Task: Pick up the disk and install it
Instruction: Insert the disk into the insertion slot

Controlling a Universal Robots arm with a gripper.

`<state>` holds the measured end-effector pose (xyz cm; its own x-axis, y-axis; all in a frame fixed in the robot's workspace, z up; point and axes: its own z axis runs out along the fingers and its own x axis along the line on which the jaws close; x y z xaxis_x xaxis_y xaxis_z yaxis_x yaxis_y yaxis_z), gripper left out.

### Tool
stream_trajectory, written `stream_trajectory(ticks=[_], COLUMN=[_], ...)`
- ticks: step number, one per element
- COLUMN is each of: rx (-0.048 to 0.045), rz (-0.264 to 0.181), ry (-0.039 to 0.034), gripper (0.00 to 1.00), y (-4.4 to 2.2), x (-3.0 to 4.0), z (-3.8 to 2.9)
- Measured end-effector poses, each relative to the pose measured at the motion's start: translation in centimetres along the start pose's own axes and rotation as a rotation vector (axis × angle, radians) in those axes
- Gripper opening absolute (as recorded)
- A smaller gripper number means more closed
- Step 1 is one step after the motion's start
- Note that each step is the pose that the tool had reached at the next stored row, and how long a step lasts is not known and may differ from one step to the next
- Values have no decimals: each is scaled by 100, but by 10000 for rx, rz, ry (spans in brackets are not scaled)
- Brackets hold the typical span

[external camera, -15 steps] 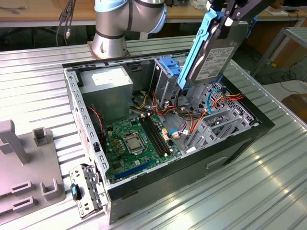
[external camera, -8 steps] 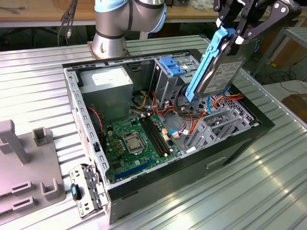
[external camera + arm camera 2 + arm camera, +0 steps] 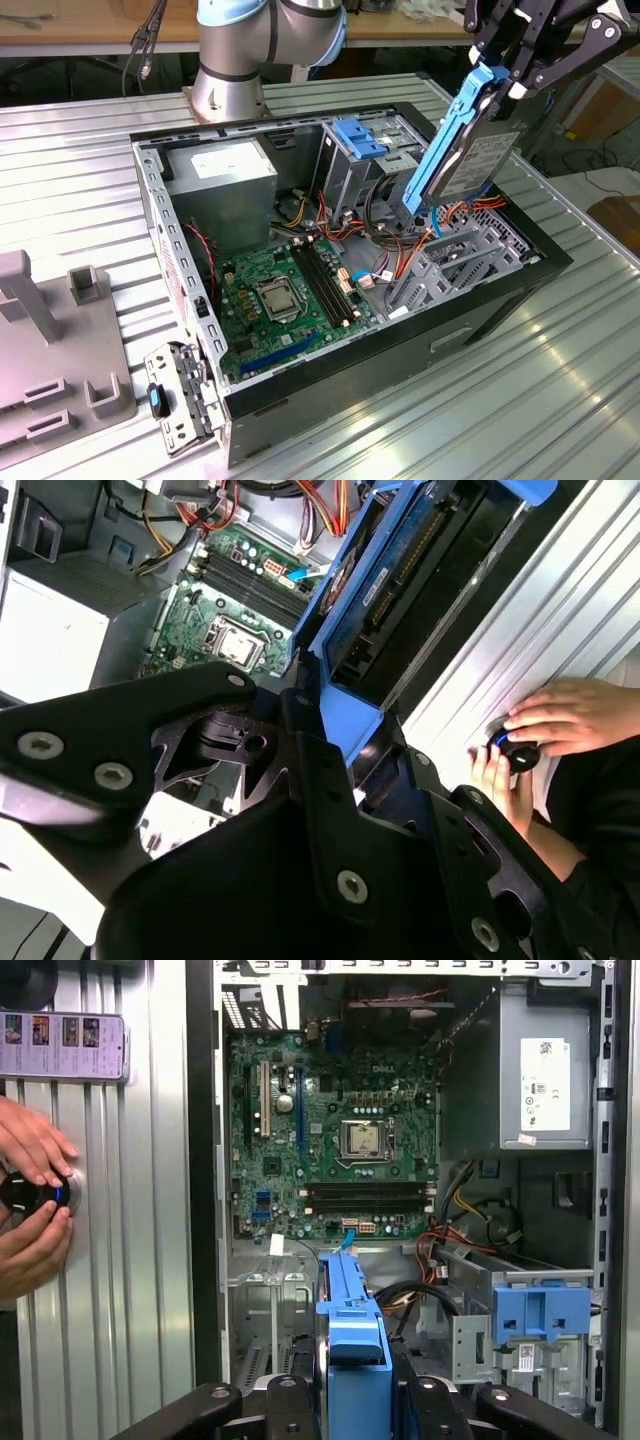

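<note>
Black pincer (image 3: 503,85) pinches a blue-framed grey-metal disk (image 3: 478,160) hanging below it, long axis tilted down over the open computer case (image 3: 440,335).

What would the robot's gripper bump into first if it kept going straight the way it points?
Likely the orange cables just under the disk the gripper holds, inside the computer case; depth is unclear.

No legible text or numbers.
</note>
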<state>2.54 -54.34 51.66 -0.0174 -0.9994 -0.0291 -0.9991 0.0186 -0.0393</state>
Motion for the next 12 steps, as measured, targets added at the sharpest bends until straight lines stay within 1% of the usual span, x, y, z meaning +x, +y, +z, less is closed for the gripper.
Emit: stream_trajectory(ticks=[3, 5, 8, 10, 12], rx=[0, 1, 13, 62, 87], rz=[1, 1, 0, -2, -2], ry=[1, -1, 0, 1, 0], gripper=[37, 37, 37, 37, 37], y=[-30, -60, -100, -120, -141], x=[99, 144, 177, 187, 188], z=[32, 65, 105, 114, 128])
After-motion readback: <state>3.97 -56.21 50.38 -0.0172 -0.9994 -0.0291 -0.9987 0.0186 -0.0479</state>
